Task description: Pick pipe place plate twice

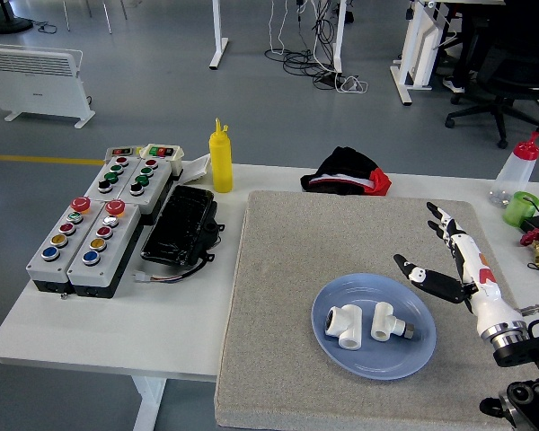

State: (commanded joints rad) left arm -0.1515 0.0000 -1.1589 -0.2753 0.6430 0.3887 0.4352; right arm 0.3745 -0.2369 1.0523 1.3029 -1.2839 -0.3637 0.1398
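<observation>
Your right hand [449, 260] hangs above the grey mat [287, 269] just right of the blue plate [341, 355], fingers spread wide and thumb stretched toward the plate; it holds nothing and touches nothing. On the plate you have two white pipe fittings lying side by side: the left fitting [344, 324] and the right fitting [387, 322], the right one with a dark metal end. They sit close together near the plate's middle, and whether they touch cannot be told. On the bench left of the mat sit several grey button boxes [108, 220], a black tray [180, 224] and a yellow squeeze bottle [220, 159]. No brand, label or writing is readable on any of these; the markings on the button boxes are too small to make out.
</observation>
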